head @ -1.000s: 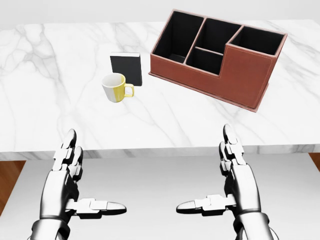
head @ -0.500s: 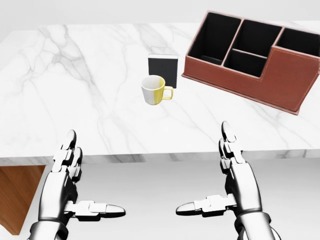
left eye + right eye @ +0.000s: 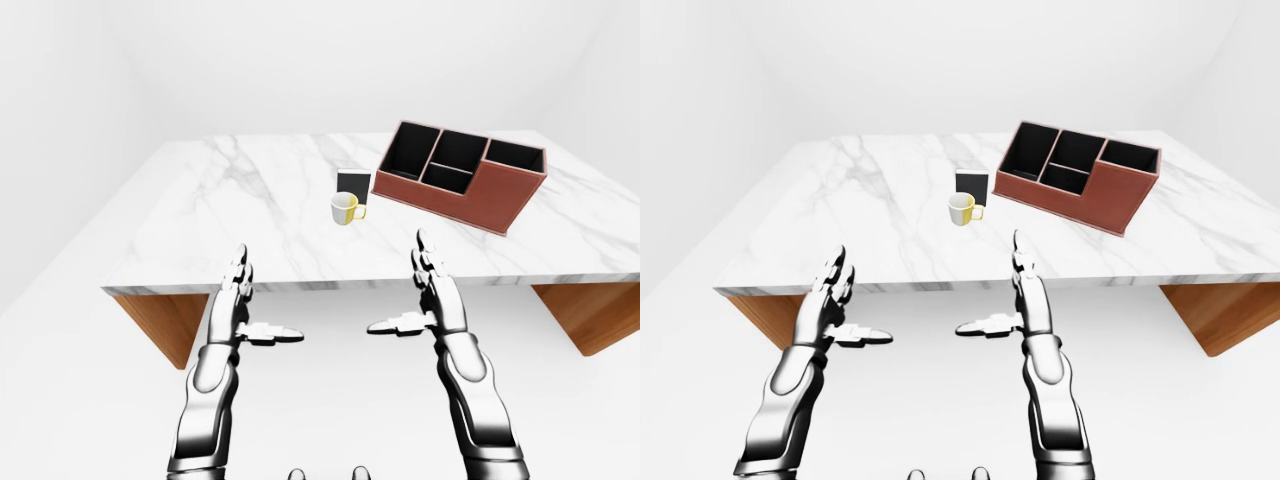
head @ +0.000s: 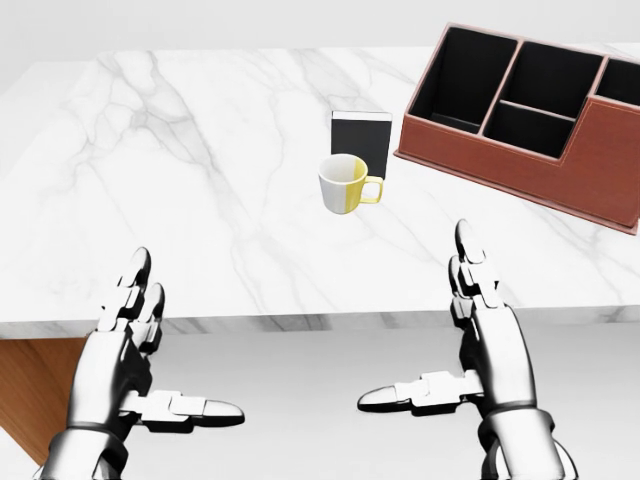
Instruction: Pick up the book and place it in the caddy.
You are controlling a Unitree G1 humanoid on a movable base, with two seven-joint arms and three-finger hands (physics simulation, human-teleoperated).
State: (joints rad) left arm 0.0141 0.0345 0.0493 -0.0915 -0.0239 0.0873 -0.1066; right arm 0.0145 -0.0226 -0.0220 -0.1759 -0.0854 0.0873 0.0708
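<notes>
A small black book [image 4: 361, 141] stands upright on the white marble table [image 4: 180, 190], just above a mug in the head view. The reddish-brown caddy [image 4: 560, 165] with several black compartments sits to the book's right, at the view's upper right. My left hand [image 4: 150, 375] and right hand [image 4: 455, 355] are both open and empty, held below the table's near edge, well short of the book. Book and caddy also show in the left-eye view [image 3: 352, 182].
A white and yellow mug [image 4: 345, 184] stands just below the book, its handle to the right. The table's near edge [image 4: 300, 322] runs across the head view between my hands and the objects. Wooden table supports [image 3: 165, 320] stand under both ends.
The whole picture has shifted: the table, book, mug and caddy have slid rightward in the head view as the camera moved. My hands keep their open pose.
</notes>
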